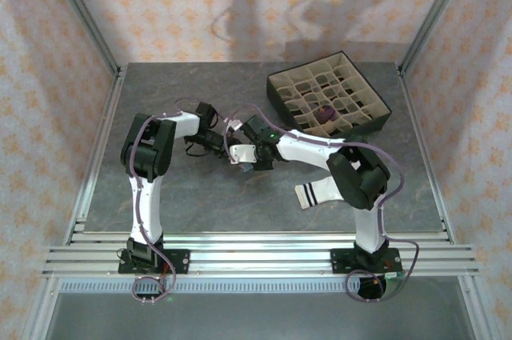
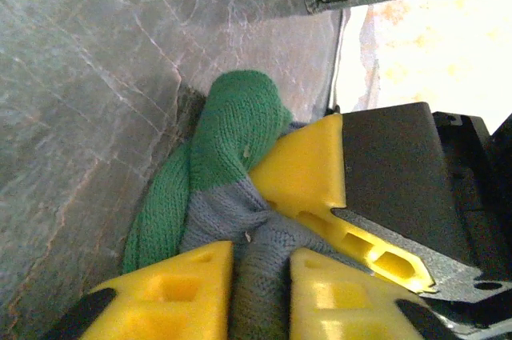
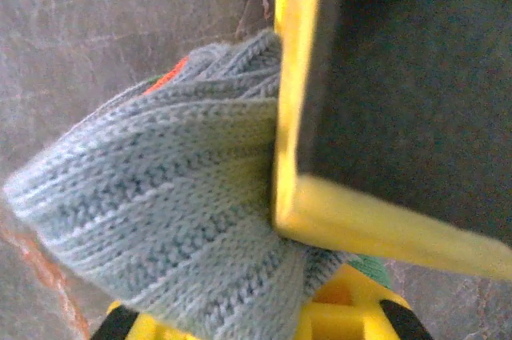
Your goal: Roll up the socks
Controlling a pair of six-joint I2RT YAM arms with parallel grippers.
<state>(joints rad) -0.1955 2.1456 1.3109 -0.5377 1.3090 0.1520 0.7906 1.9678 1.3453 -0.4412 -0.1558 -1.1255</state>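
Both pincers grip the grey-blue sock (image 2: 232,196) at mid-table. The left gripper (image 2: 262,258) holds its yellow jaws slightly apart, pinching grey knit, with the green toe on the table beyond. The right gripper (image 3: 240,318) clamps the bunched knit, touching the left's finger. The white sock (image 1: 312,194) lies near the right arm, and the purple sock (image 1: 326,113) sits in the box (image 1: 276,94).

Grey-blue sock (image 3: 160,196) bunched at centre, striped white sock (image 1: 314,193) flat, purple sock (image 1: 326,113) balled
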